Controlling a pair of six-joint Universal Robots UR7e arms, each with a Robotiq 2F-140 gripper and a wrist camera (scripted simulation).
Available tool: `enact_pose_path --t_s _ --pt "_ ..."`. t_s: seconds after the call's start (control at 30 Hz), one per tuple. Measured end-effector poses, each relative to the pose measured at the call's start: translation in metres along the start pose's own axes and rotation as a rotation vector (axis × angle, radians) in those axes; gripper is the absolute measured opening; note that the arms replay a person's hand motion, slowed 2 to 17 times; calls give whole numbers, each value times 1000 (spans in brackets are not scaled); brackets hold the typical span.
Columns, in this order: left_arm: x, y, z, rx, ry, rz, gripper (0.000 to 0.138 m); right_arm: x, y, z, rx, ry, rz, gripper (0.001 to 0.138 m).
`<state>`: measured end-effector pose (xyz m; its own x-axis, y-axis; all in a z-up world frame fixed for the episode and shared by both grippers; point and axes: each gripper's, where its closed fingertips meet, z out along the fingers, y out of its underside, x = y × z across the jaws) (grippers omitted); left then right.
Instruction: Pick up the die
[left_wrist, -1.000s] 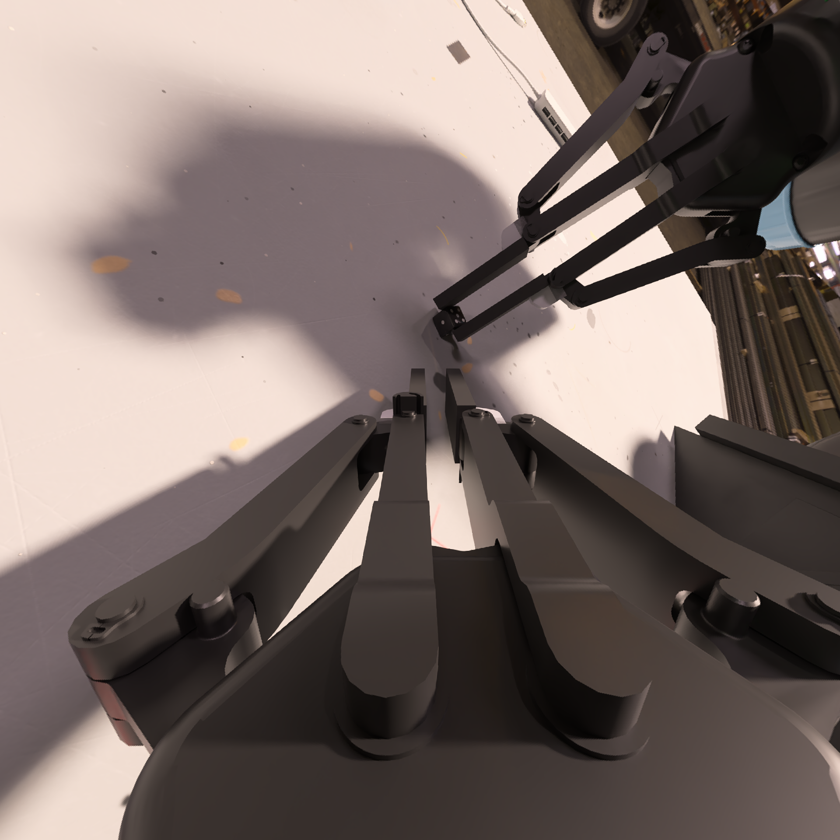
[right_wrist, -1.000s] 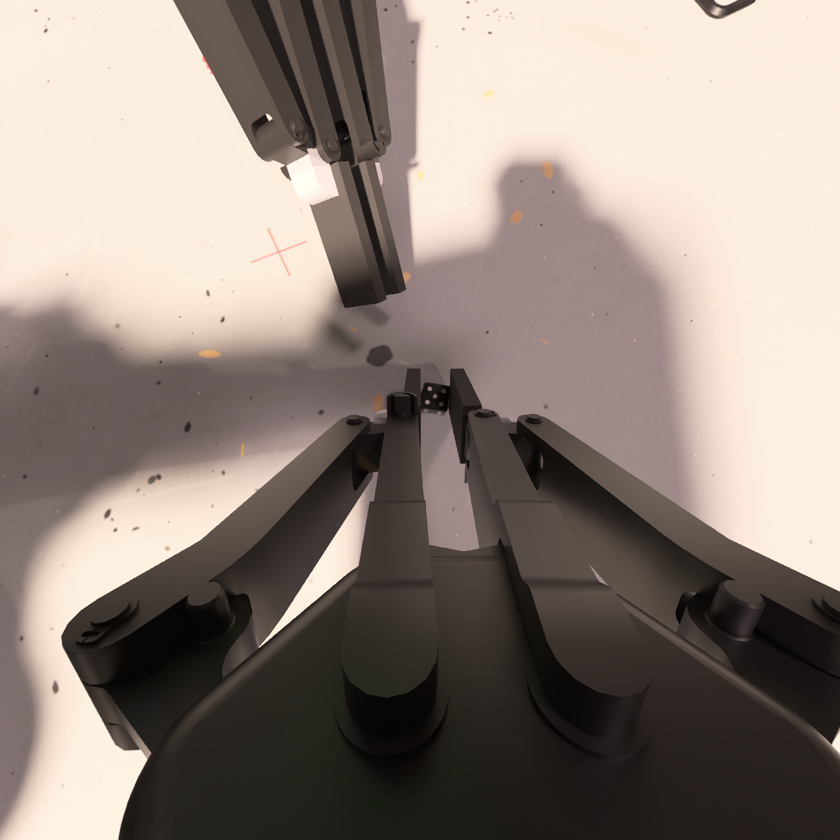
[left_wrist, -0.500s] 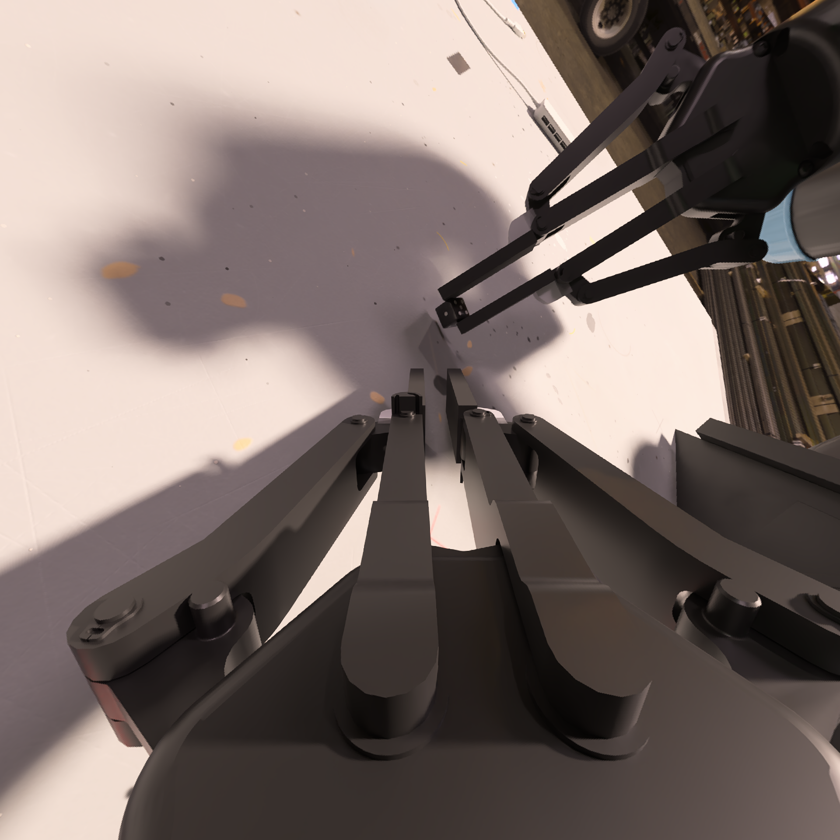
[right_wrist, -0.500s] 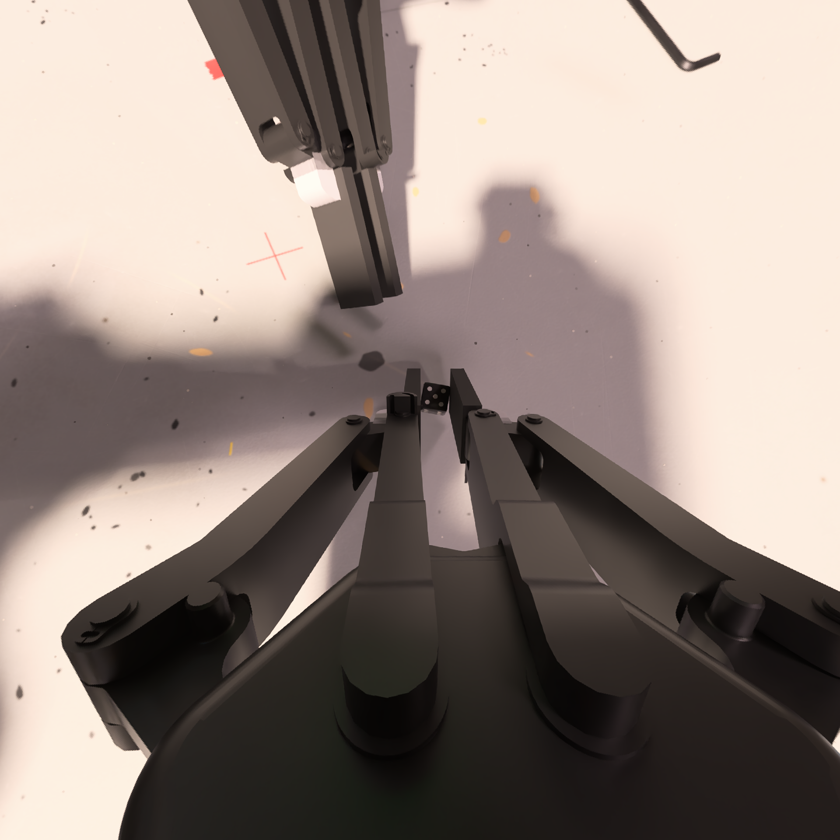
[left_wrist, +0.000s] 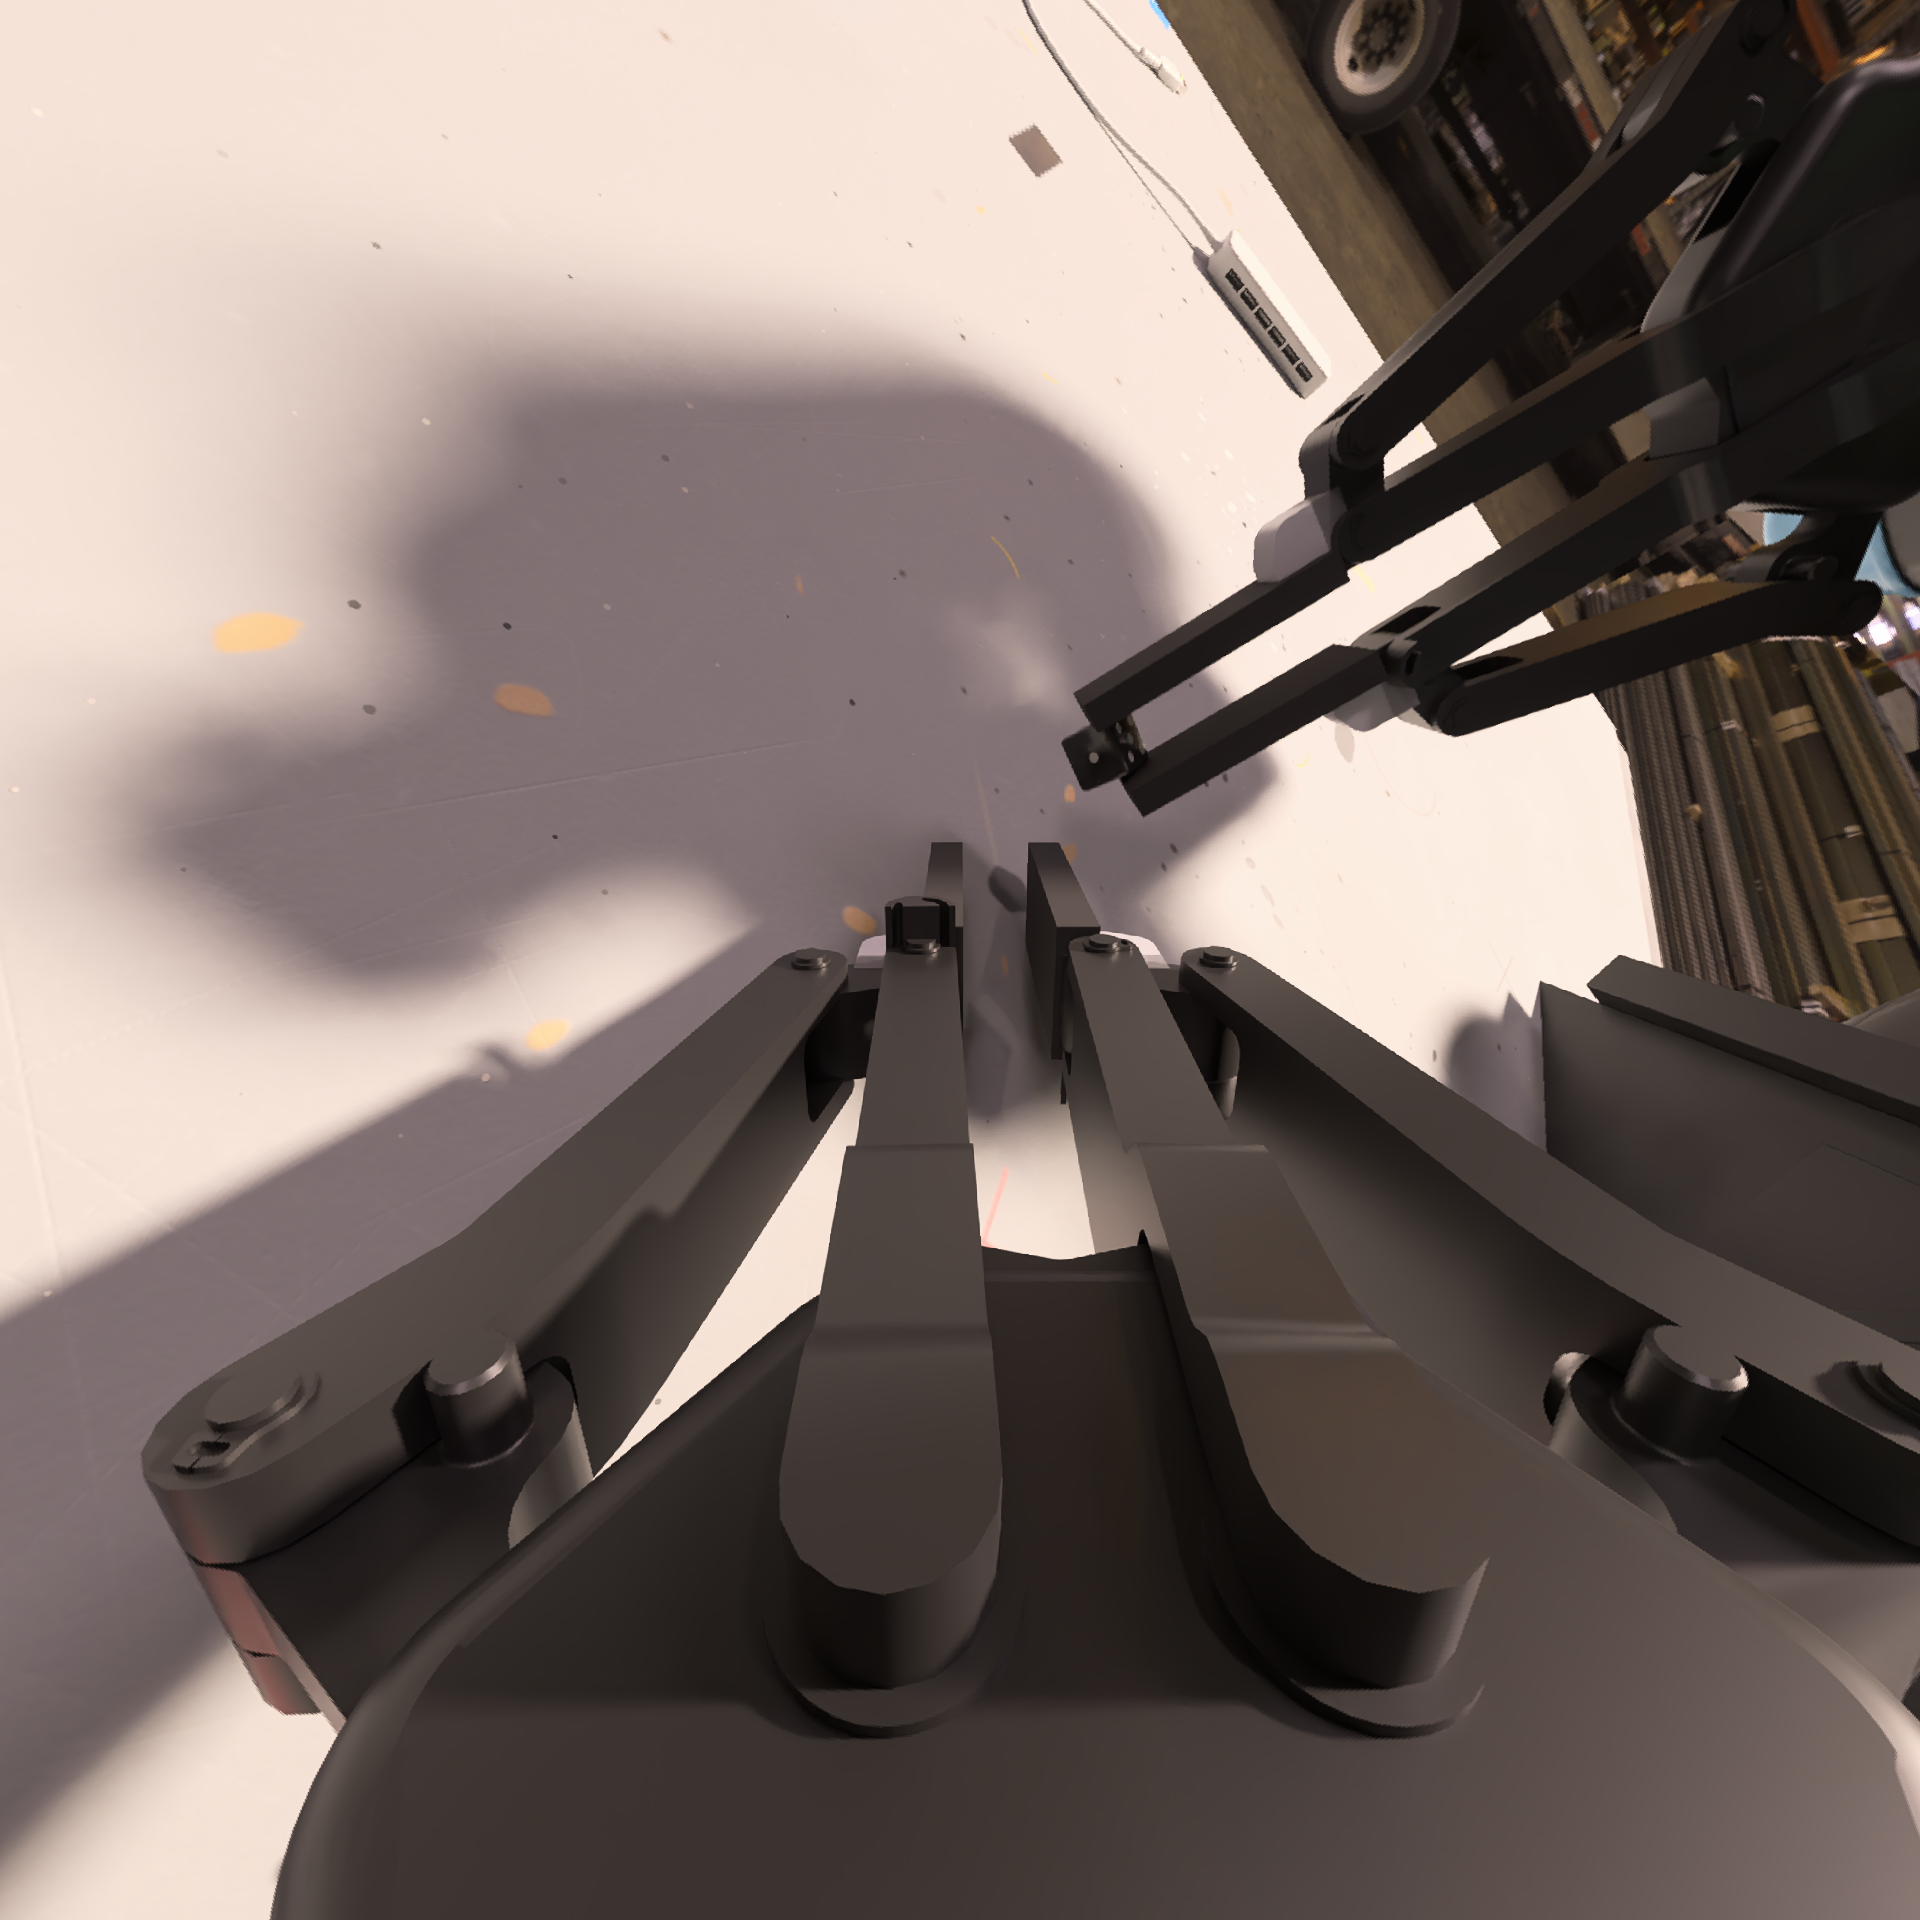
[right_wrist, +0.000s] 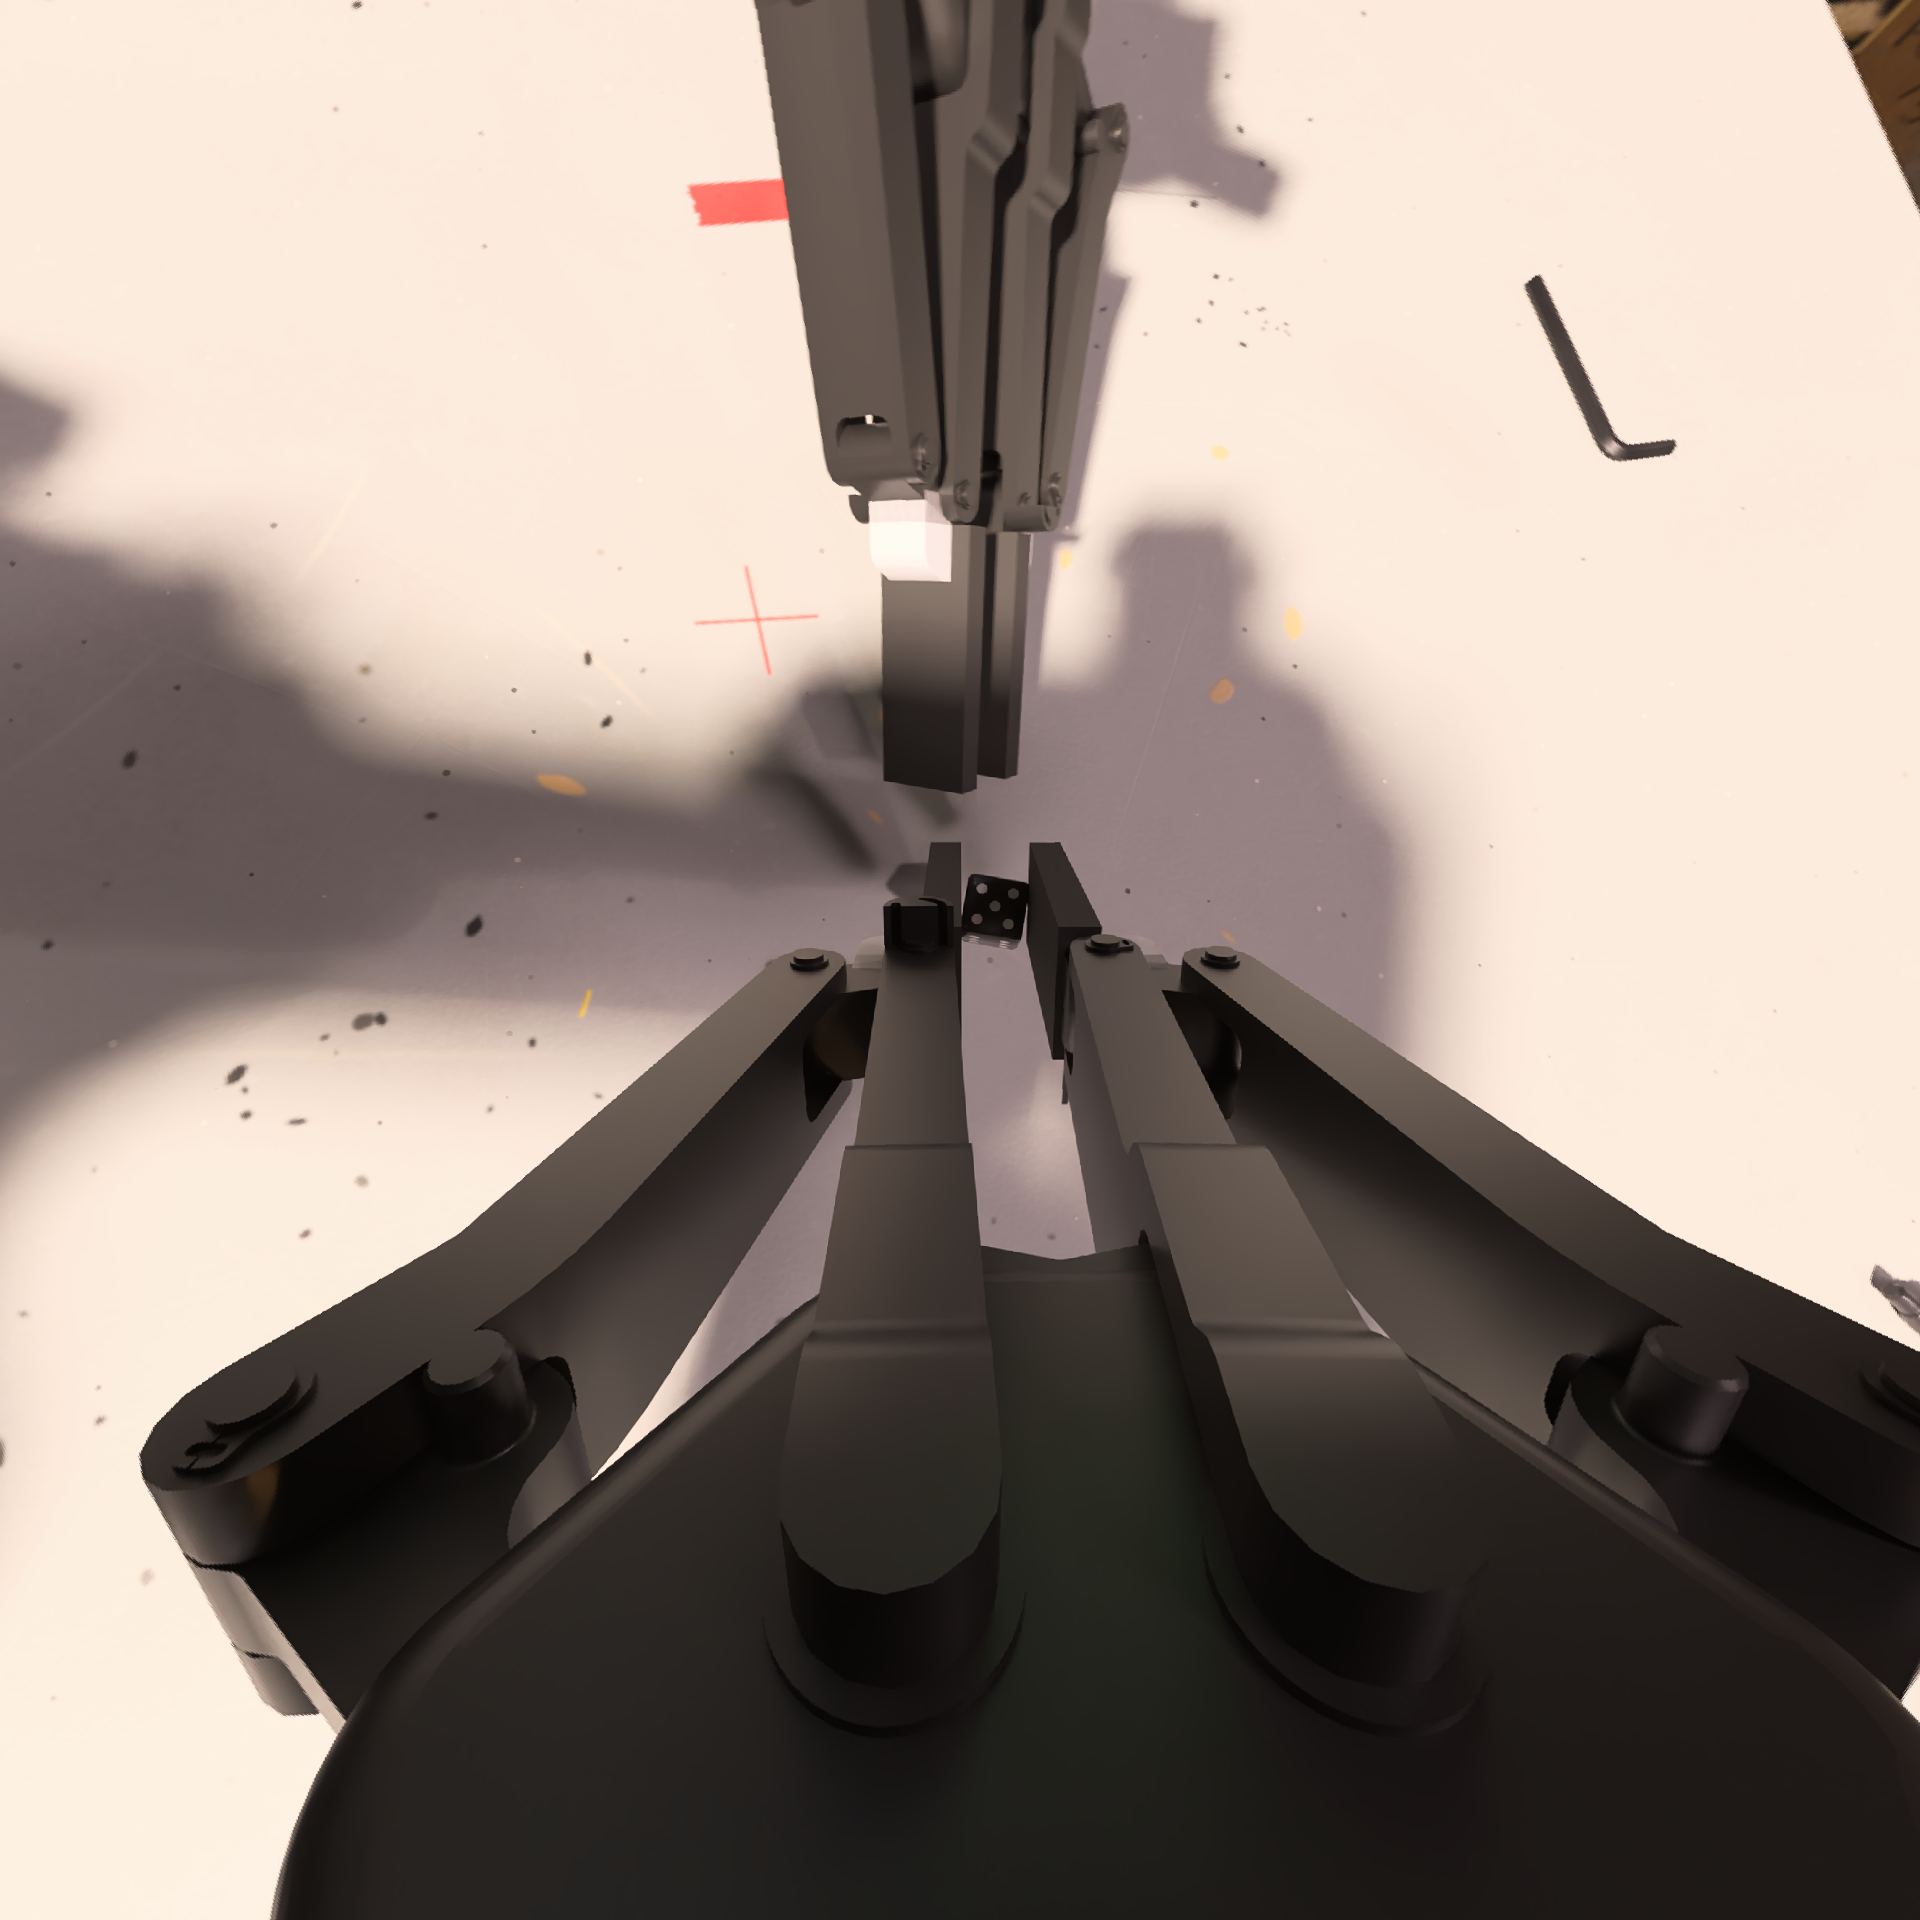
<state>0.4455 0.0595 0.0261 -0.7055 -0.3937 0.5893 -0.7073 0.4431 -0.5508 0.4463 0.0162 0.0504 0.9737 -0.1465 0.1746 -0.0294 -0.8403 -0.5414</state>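
A small black die with pale pips (right_wrist: 995, 906) is clamped between the fingertips of my right gripper (right_wrist: 992, 875) and held above the white table (right_wrist: 312, 364). In the left wrist view the die (left_wrist: 1103, 746) sits at the tips of the right gripper (left_wrist: 1114, 758), clear of the table, with its shadow below. My left gripper (left_wrist: 992, 868) is slightly open and empty, pointing down at the table just short of the die. In the right wrist view the left gripper (right_wrist: 951, 769) hangs just beyond the die with its fingers slightly apart.
A black hex key (right_wrist: 1590, 384) lies at the far right. A red tape strip (right_wrist: 738, 201) and a thin red cross mark (right_wrist: 761, 619) are on the table. A white power strip (left_wrist: 1262, 312) with its cable lies near the table's far edge.
My right gripper has risen from the table with the die in it. The left gripper has stayed slightly open and almost in place.
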Motion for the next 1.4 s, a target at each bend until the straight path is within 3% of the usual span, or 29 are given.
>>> enact_pose_path --t_s 0.23,0.77,1.4 --pt "1 -2 2 7 11 -1 17 -6 1 7 -47 -5 -55 17" --pt "2 -6 5 20 28 -19 16 -2 8 10 -128 44 -74 17" --pt "6 -9 4 41 52 -39 23 -4 6 10 -136 43 -57 17"
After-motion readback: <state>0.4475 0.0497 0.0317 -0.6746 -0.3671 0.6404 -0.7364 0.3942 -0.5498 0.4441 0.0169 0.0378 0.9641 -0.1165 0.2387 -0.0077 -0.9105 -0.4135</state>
